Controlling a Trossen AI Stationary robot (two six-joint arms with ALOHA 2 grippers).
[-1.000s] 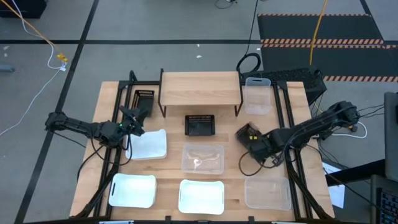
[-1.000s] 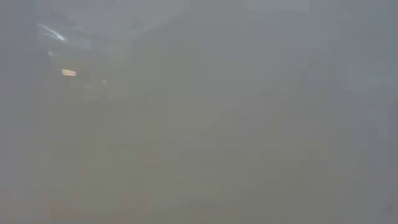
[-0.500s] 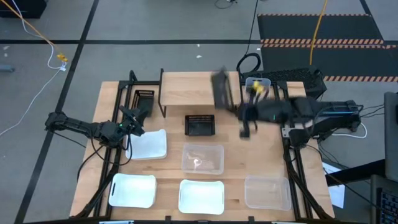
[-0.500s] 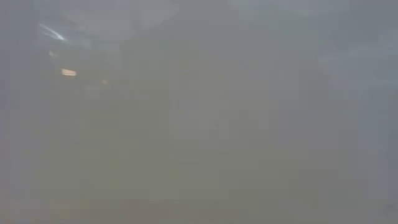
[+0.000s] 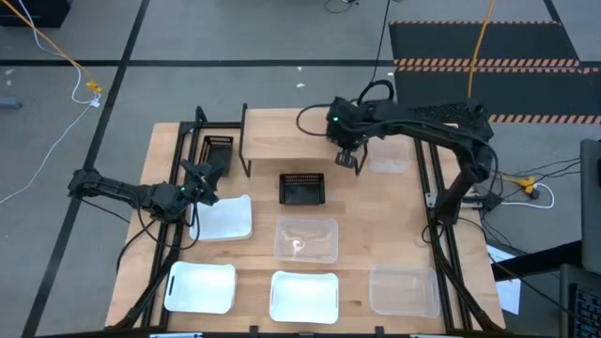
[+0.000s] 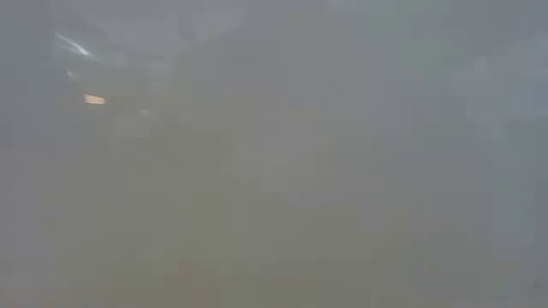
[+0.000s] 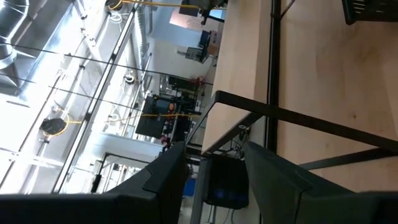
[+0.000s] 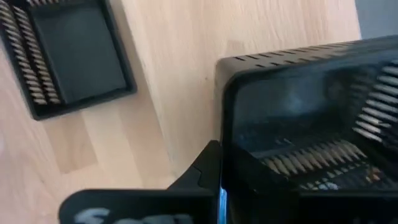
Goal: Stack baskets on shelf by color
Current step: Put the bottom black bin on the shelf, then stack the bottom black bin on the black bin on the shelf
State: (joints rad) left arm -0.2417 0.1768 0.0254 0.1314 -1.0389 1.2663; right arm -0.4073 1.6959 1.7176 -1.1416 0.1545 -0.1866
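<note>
My right gripper [image 5: 346,156] hangs over the right end of the light-wood shelf [image 5: 291,131], shut on a black slatted basket [image 8: 298,124]. A second black basket [image 5: 301,189] sits on the table in front of the shelf, and a third [image 5: 218,148] stands left of it. Three white baskets [image 5: 223,218] [image 5: 200,287] [image 5: 303,296] and three clear ones [image 5: 306,239] [image 5: 404,289] [image 5: 389,150] rest on the table. My left gripper [image 7: 214,180] waits open and level at the table's left side [image 5: 205,178], holding nothing. The low view shows only haze. My right gripper holds the black basket by one side wall near its rim [image 8: 222,134]. One finger [image 8: 200,169] lies on the wall's outside; the other is inside the basket. The fingers slant down from above. The basket hangs tilted and lifted clear, its open side turned toward the wrist.
Black frame rails [image 5: 178,216] [image 5: 434,216] run along both sides of the table. The shelf's thin black legs [image 5: 246,167] stand in front of its top, whose upper face is bare wood. Cables and a dark mat [image 5: 479,61] lie on the floor beyond.
My right gripper has lifted the black basket off the table's right middle. It has swung fast up toward the far edge and leftward to the shelf's right end, rolling as it went. The basket now hangs clear. My left arm has kept still.
</note>
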